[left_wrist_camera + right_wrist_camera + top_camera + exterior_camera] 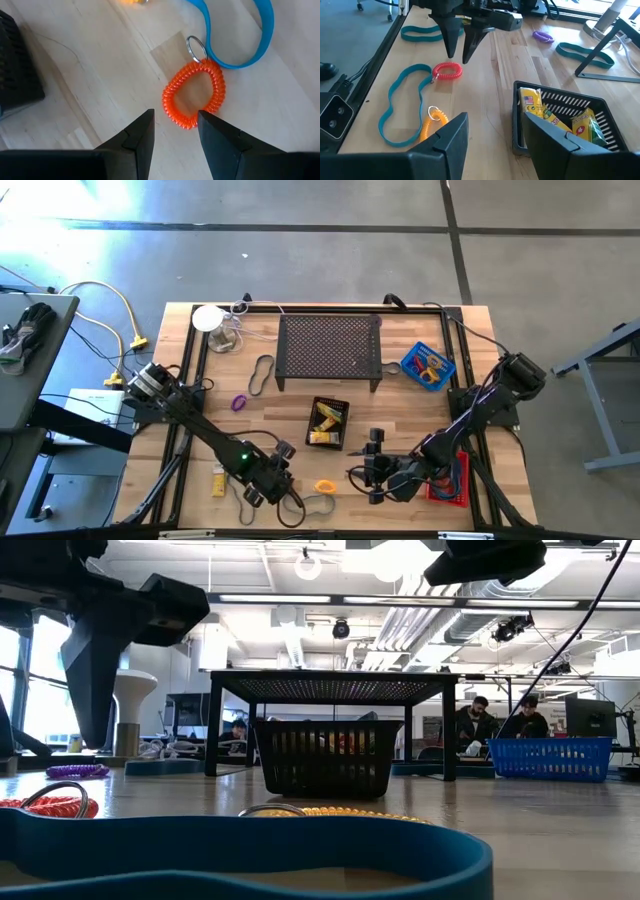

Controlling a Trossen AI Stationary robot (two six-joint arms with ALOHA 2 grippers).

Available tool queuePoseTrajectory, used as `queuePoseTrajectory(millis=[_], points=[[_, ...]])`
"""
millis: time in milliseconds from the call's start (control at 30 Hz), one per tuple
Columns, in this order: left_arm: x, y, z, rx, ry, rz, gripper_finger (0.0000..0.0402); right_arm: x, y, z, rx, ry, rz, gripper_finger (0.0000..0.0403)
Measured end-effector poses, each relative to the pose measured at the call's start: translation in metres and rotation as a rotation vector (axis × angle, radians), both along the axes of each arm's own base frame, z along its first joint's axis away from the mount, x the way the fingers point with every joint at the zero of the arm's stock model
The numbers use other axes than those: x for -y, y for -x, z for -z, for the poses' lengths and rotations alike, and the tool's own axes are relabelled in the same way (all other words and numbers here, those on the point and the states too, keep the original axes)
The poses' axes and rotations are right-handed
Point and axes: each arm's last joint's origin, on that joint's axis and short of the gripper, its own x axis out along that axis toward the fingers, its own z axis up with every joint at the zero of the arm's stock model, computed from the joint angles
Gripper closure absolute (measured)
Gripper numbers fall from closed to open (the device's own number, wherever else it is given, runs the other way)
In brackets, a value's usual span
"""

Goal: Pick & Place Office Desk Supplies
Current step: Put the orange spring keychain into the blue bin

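My left gripper (175, 115) is open and points down just above an orange coil ring (195, 95) with a metal key ring, which lies flat on the table. The ring's near edge sits between the fingertips, and I see no touch. From the right wrist view the left gripper (460, 56) hovers over that ring (447, 71). A teal band loop (402, 110) and a yellow coil ring (432, 122) lie beside it. My right gripper (492, 120) is open and holds nothing, between the yellow ring and the black basket (560, 120) holding yellow packets. A purple ring (239, 402) lies farther left.
A black perforated stand (330, 350) is at the table's far middle, with a blue basket (428, 365) to its right. A red basket (450, 480) is partly under the right arm. A yellow packet (218, 478) and band loops (262, 373) lie on the left half.
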Motion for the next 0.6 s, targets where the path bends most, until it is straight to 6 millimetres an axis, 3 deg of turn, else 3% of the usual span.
queuePoseTrajectory(millis=[600], points=[[-0.008,-0.01,0.024,-0.058,0.061,-0.023,0.0259,-0.002,-0.001,0.0,-0.008,-0.034,-0.039,0.0227]])
